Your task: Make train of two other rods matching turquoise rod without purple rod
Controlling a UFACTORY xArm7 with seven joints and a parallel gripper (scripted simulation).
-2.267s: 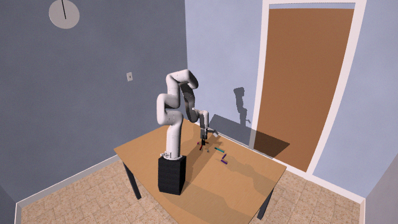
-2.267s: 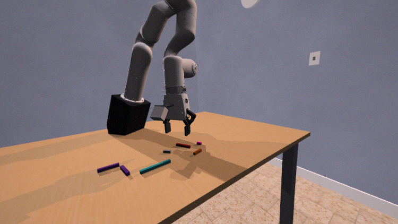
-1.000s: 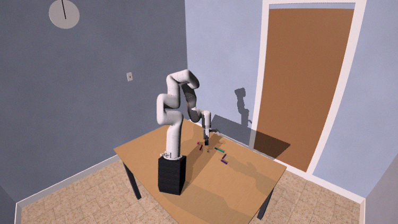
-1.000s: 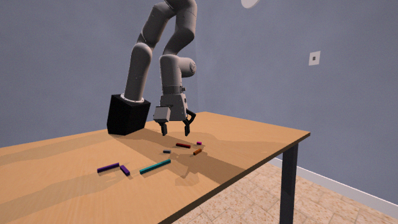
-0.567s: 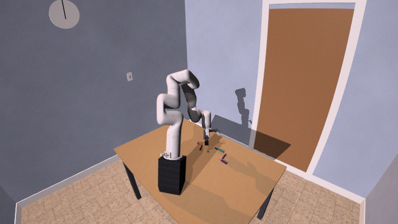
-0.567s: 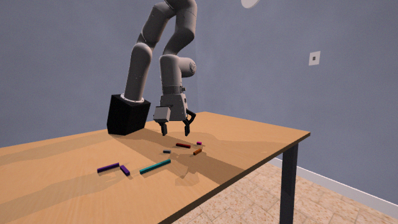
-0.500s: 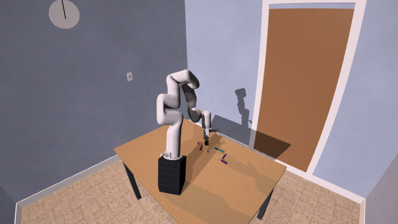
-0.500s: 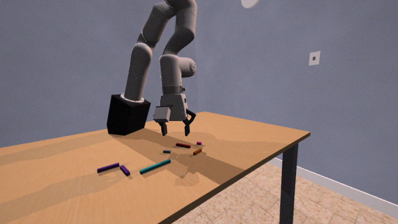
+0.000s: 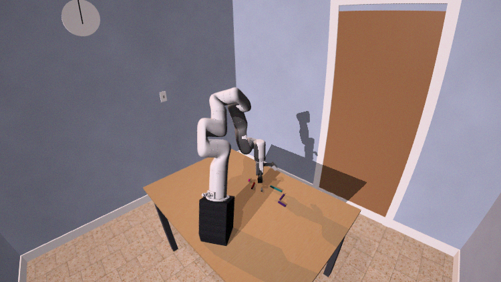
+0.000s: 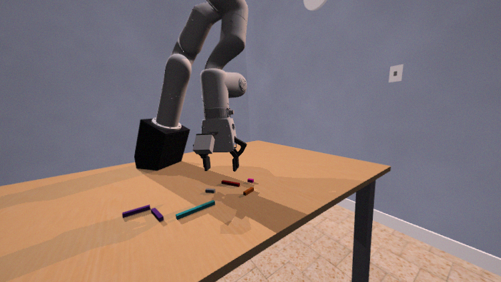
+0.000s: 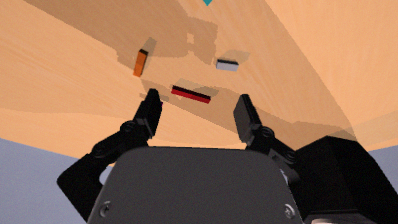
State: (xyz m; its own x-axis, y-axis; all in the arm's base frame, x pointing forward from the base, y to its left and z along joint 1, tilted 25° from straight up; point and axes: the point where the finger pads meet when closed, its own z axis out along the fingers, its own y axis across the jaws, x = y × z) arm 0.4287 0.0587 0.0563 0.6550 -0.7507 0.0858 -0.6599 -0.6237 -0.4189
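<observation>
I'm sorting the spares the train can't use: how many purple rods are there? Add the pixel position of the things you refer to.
2: one (image 9: 282, 203) (image 10: 136, 210) farthest from the turquoise rod (image 9: 276, 188) (image 10: 195, 209), one (image 9: 282, 196) (image 10: 157, 214) between them.

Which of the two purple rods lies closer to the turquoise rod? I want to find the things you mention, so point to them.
The purple rod (image 9: 282, 196) (image 10: 157, 214) between the turquoise rod (image 9: 276, 188) (image 10: 195, 209) and the other purple rod (image 9: 282, 203) (image 10: 136, 210); that other one lies farther out.
</observation>
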